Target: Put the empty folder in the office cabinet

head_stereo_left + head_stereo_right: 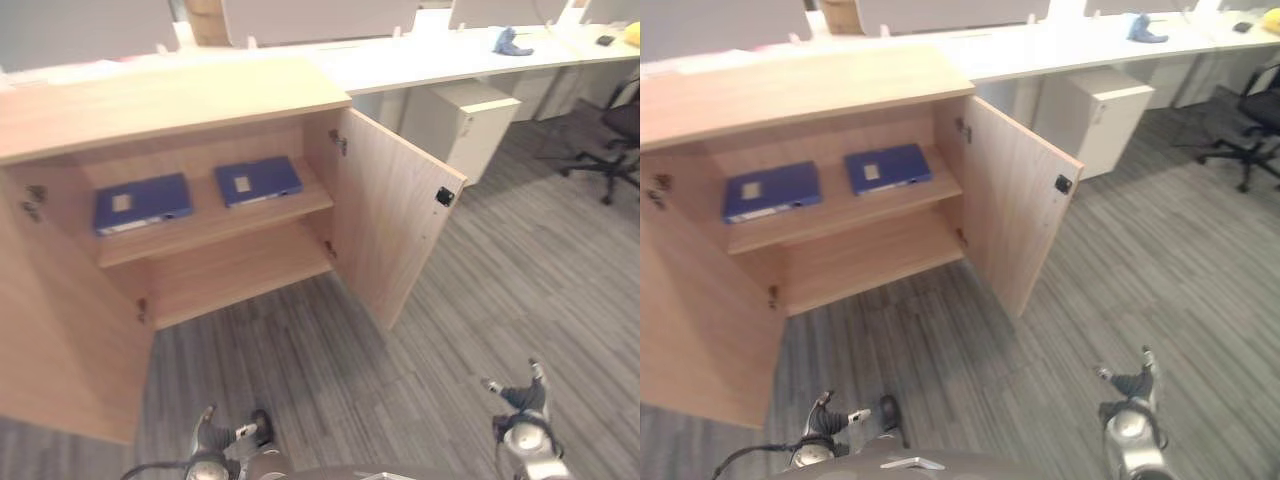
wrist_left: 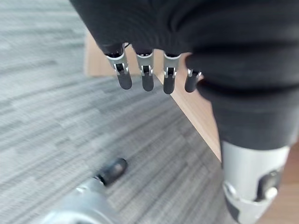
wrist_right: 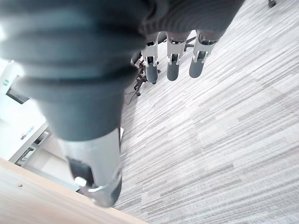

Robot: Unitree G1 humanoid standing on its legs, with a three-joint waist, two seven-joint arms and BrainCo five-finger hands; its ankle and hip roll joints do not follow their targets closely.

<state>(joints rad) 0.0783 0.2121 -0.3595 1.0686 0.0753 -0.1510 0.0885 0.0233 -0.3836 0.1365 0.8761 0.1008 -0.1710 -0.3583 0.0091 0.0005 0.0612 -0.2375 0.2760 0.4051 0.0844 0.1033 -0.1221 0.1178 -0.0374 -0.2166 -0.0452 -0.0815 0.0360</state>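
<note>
A low wooden cabinet (image 1: 170, 100) stands with both doors swung wide. Two blue folders lie flat on its upper shelf, one at the left (image 1: 142, 203) and one at the right (image 1: 258, 181). The lower shelf (image 1: 240, 270) is bare. My left hand (image 1: 215, 435) hangs low over the carpet in front of the cabinet, its fingers (image 2: 145, 77) straight and holding nothing. My right hand (image 1: 520, 395) hangs low to the right, its fingers (image 3: 173, 65) also straight and empty.
The cabinet's right door (image 1: 395, 220) juts out toward me, and the left door (image 1: 60, 330) stands open at the left. Behind are a long white desk (image 1: 420, 60), a white drawer unit (image 1: 460, 120) and a black office chair (image 1: 620, 130).
</note>
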